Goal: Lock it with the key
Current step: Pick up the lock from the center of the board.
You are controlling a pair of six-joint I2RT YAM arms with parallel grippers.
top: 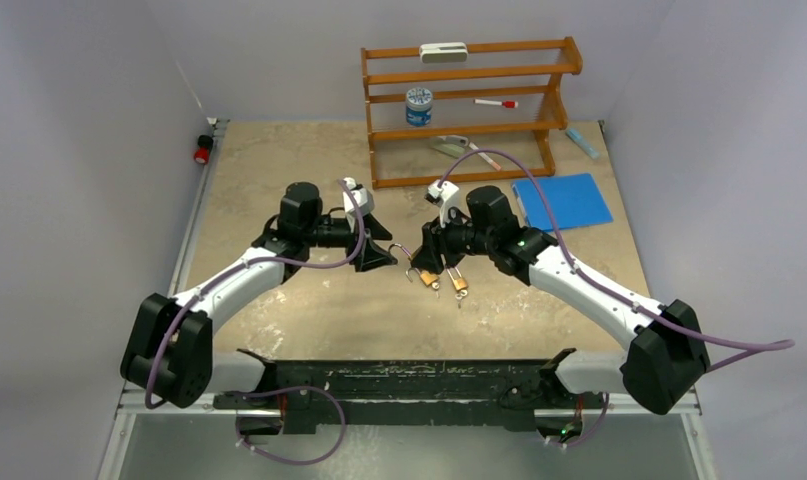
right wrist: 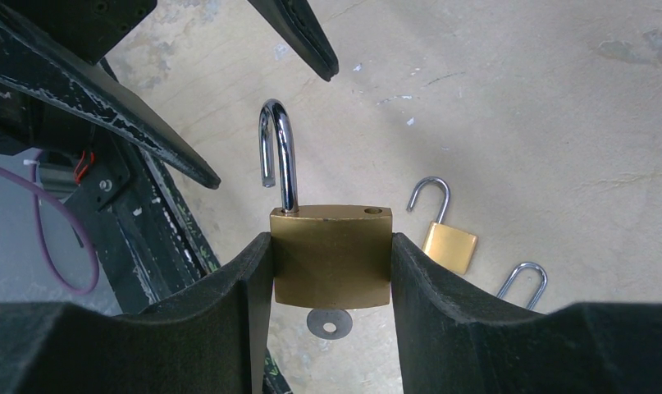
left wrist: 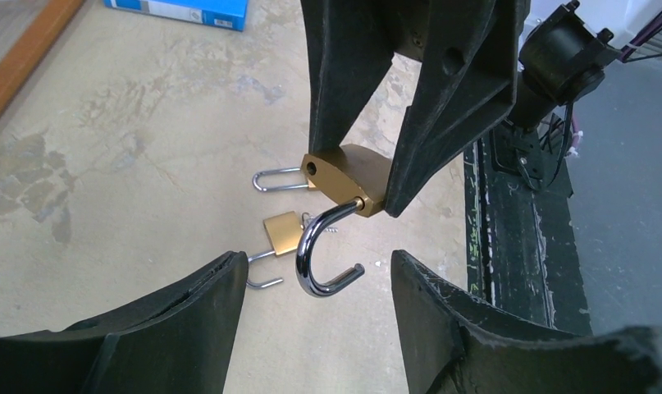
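Note:
My right gripper is shut on a brass padlock and holds it above the table. Its steel shackle is swung open, free end out of its hole. A round key head sticks out under the lock body. In the left wrist view the same padlock hangs between the right fingers, its shackle hooking down between my left fingers. My left gripper is open and empty, its fingers either side of the shackle without touching. In the top view both grippers meet at mid-table, left, right.
Two more open brass padlocks lie on the table below, one near and one partly hidden. A wooden rack stands at the back with small items. A blue pad lies right of it. The black base rail runs along the front.

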